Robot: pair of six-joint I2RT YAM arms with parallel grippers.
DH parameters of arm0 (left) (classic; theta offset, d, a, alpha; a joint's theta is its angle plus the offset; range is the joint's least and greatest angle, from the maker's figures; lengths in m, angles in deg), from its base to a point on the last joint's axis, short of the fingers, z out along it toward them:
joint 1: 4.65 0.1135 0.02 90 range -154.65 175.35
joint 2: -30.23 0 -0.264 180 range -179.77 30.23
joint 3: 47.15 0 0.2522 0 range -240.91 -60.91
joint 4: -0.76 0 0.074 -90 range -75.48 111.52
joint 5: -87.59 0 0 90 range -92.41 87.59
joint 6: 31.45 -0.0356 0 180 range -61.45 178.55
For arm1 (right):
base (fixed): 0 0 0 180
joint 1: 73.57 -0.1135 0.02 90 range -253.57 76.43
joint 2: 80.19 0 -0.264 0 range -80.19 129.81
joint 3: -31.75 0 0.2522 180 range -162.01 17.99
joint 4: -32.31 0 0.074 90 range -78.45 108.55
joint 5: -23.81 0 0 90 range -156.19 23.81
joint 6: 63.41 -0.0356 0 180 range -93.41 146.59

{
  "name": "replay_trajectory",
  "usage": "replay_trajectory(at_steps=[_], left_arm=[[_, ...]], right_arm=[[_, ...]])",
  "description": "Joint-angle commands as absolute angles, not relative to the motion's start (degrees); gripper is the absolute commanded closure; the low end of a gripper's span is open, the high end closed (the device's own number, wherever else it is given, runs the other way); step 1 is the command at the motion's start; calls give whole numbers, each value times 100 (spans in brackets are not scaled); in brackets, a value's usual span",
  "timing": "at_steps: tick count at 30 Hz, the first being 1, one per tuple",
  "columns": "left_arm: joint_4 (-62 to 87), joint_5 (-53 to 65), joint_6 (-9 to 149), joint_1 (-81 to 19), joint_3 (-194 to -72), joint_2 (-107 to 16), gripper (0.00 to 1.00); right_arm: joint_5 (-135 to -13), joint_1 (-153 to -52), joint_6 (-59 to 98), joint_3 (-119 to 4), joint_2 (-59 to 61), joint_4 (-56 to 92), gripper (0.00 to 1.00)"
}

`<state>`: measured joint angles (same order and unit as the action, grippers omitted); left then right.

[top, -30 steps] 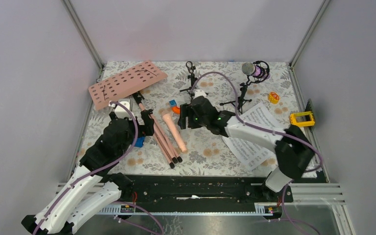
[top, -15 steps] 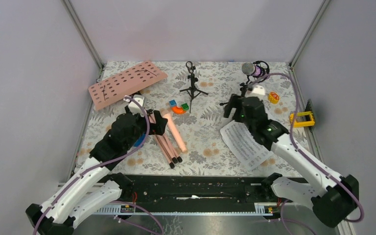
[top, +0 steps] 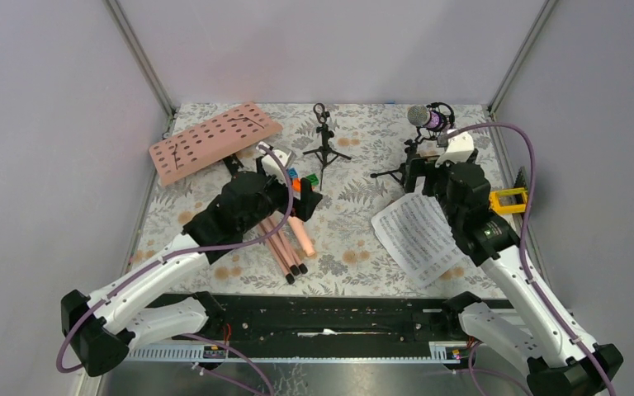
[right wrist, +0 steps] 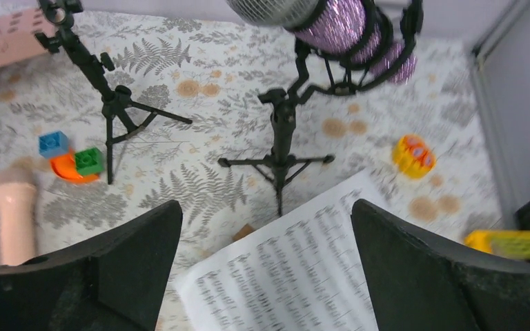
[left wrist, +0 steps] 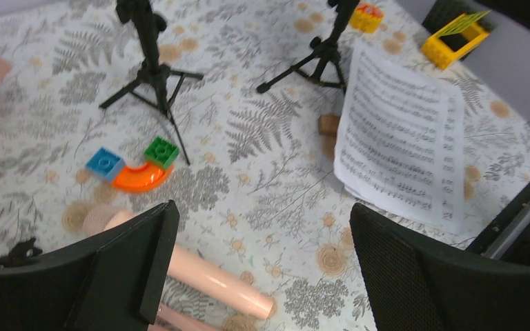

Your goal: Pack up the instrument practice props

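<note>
The salmon-pink perforated rack (top: 215,140) lies flat at the back left, and its pink tripod legs (top: 279,247) lie near the front. Beside the legs lies the plain pink microphone (top: 301,235) (left wrist: 207,276). My left gripper (top: 304,198) (left wrist: 262,214) hovers open over its head end, holding nothing. White sheet-music pages (top: 417,239) (right wrist: 297,276) lie at the right. My right gripper (top: 417,169) (right wrist: 266,210) hangs open above their far edge, empty. The purple glitter microphone (top: 429,118) (right wrist: 345,27) sits in a black stand (right wrist: 283,138) just beyond.
An empty black tripod stand (top: 324,148) (left wrist: 155,69) stands at the back centre. Blue, orange and green blocks (top: 301,180) (left wrist: 134,169) lie near it. An orange round block (top: 461,164) and a yellow block (top: 508,200) sit by the right wall.
My right arm swung from the centre to the right, over the pages by the purple microphone's stand, its jaws widening. My left arm moved right, from the rack's legs to over the pink microphone.
</note>
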<state>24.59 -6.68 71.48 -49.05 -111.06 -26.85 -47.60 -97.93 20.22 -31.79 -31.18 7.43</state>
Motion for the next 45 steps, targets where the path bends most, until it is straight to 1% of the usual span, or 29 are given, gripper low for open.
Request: replay_trajectory(at_steps=[1,4,7,10,12,16,19,23,26,29,32,36,39,45], left_arm=[[1772,-55,6682,-4910,-11504,-2668,1],[1488,168,6650,-4910,-11448,-2680,1],[1105,204,6688,-4909,-11317,-2688,1],[376,384,6821,-4911,-11035,-2832,1],[-309,561,6961,-4911,-10876,-3106,1],[-1594,619,7222,-4953,-10900,-4039,1],[-2723,821,6862,-5121,-11035,-4935,1],[-3624,1088,6714,-5193,-11513,-5981,1],[-4076,1342,6681,-5203,-11813,-6525,1],[-4704,1317,6587,-5209,-12043,-7132,1],[-4574,1415,6338,-5211,-12669,-7824,1],[-4507,1533,6391,-5211,-13379,-8537,1],[-4494,1509,6522,-5218,-13860,-9013,1],[-4441,1080,6794,-5218,-14931,-10113,1]], right_arm=[[-5312,-9772,4303,-3606,-3130,1360,0],[-5466,-9773,5540,-3806,-2821,1263,0],[-5274,-9772,6116,-4136,-2381,1125,0],[-4802,-9770,5871,-4440,-2114,1108,0],[-4807,-9773,5457,-4531,-2141,1125,0],[-4783,-9774,4639,-4537,-2466,1099,0],[-4772,-9770,4227,-4653,-2717,817,0],[-4836,-9765,4658,-5006,-2766,316,0],[-4966,-9685,5149,-5356,-2438,-52,0],[-5141,-9414,5224,-5649,-2053,-132,0],[-5553,-9190,5182,-5807,-1903,-112,0],[-6154,-8820,5572,-5822,-1607,78,0],[-6295,-8704,5605,-5896,-1397,138,0],[-6279,-8701,5394,-5553,-1857,505,0]])
